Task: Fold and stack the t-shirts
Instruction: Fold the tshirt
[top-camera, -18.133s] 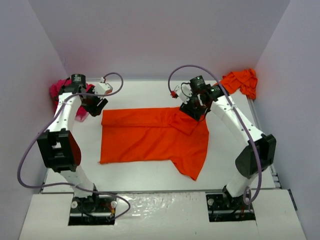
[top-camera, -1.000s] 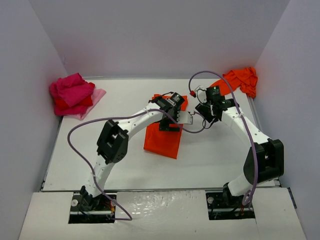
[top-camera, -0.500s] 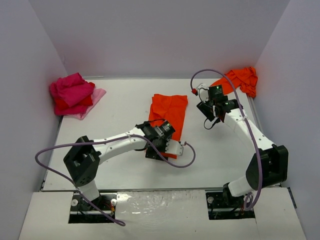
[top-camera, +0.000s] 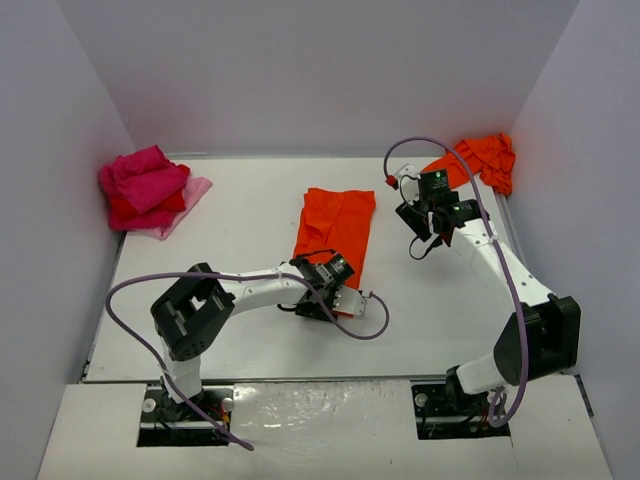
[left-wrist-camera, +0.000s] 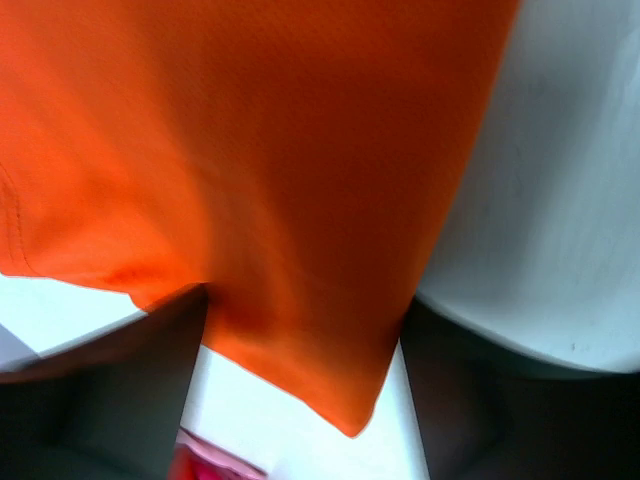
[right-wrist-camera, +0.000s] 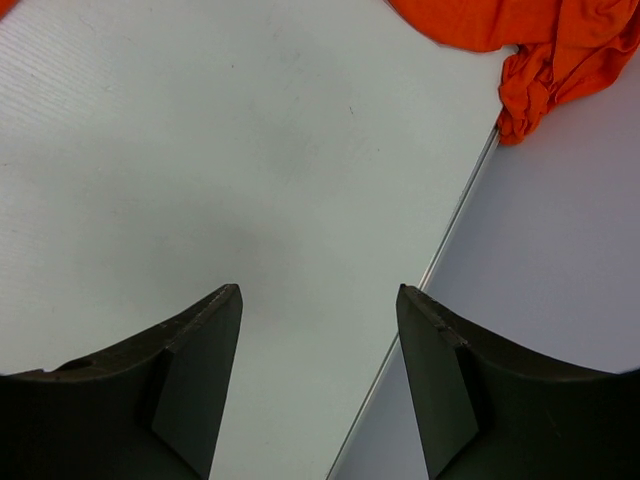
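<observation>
A folded bright orange-red t-shirt (top-camera: 336, 232) lies flat mid-table as a narrow rectangle. My left gripper (top-camera: 323, 296) is low at its near end. In the left wrist view the shirt (left-wrist-camera: 260, 150) fills much of the frame, and its near corner lies between the wide-apart fingers of my left gripper (left-wrist-camera: 305, 300), which is open. My right gripper (top-camera: 419, 222) hovers to the right of the shirt, open and empty (right-wrist-camera: 320, 300) over bare table. A crumpled orange-red t-shirt (top-camera: 480, 160) lies at the back right and also shows in the right wrist view (right-wrist-camera: 530, 40).
A pile of magenta, red and pale pink t-shirts (top-camera: 146, 190) sits at the back left corner. Pale walls enclose the table (top-camera: 240, 210) on three sides. The right wall's seam (right-wrist-camera: 450, 250) runs close beside my right gripper. A purple cable (top-camera: 365, 330) loops beside my left gripper.
My left gripper has moved from the shirt's back left corner to its near end, and the shirt now lies folded narrower. My right gripper has shifted to the right.
</observation>
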